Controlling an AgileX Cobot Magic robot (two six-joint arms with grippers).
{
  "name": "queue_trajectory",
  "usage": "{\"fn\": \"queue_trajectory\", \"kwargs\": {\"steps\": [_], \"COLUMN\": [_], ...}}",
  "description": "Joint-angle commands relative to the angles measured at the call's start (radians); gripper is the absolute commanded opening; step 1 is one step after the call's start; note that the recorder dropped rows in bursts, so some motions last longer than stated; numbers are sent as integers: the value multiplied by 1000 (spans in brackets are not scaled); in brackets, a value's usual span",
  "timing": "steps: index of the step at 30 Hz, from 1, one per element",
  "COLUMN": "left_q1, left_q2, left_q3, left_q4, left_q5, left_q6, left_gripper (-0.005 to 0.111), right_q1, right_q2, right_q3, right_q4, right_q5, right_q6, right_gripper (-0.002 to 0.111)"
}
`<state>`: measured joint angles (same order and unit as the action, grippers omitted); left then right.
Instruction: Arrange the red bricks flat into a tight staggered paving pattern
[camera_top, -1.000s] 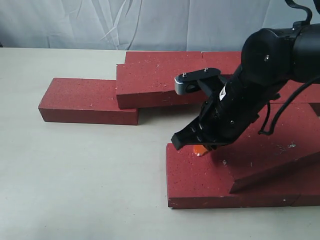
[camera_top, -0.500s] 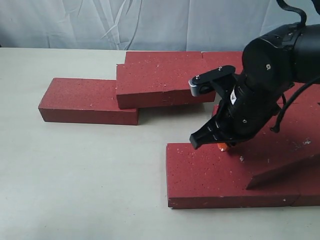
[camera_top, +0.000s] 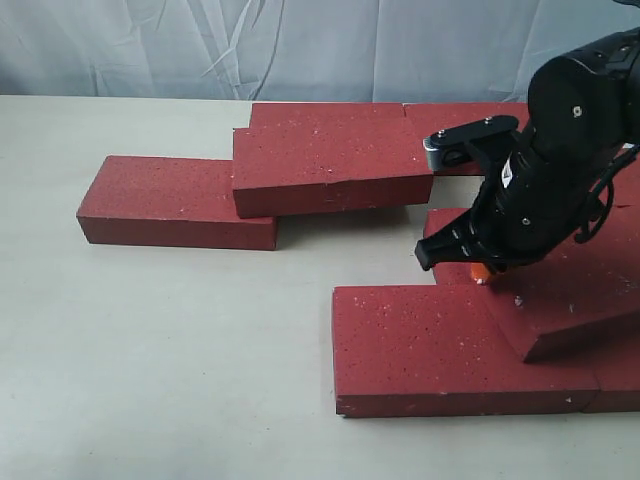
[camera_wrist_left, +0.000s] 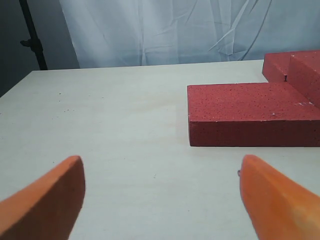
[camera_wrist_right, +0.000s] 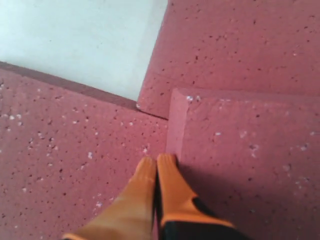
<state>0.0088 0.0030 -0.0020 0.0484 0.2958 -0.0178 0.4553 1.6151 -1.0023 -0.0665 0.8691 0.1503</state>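
**shoving the riding brick off its neighbour**

my right pincer (camera_top: 479, 272) is working fully shut, its 2 orange fingertips (camera_wrist_right: 156, 172) pressed together and gripping nothing. i am using them as a blunt pusher against the raised edge of the tilted brick (camera_top: 572, 296). over the last 1 second i have been sweeping toward my right, and that brick has been sliding with me. it was covering a good part of the front brick (camera_top: 420, 350), and now much more of that top face is lying bare. it is still overlapping the front brick's right end and still sitting tilted, so it is not lying flat yet. i am judging that more pushing the same way is needed before it drops onto the table (camera_top: 180, 340) beside its neighbour.

my left pincer (camera_wrist_left: 162, 172) is hanging wide open and empty over bare table. further back, a leaning brick (camera_top: 325, 165) is resting 1 end on the left-hand brick (camera_top: 175, 200), so that row is also waiting to be flattened and closed up.
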Motion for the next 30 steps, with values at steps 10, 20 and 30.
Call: {"fn": "queue_trajectory", "kwargs": {"steps": [10, 20, 30], "left_q1": [-1, -1, -1], "left_q2": [-3, -3, -3], "left_q3": [2, 2, 2], "left_q4": [-7, -7, -7], "left_q5": [-8, -8, -8], "left_q6": [0, 0, 0], "left_gripper": [79, 79, 79], "right_q1": [-117, -117, -126], "right_q2": [-22, -182, -144], "right_q3": [5, 5, -5], "right_q4": [16, 275, 337], "right_q5": [-12, -169, -388], "right_q6": [-29, -264, -211], "right_gripper": [0, 0, 0]}}
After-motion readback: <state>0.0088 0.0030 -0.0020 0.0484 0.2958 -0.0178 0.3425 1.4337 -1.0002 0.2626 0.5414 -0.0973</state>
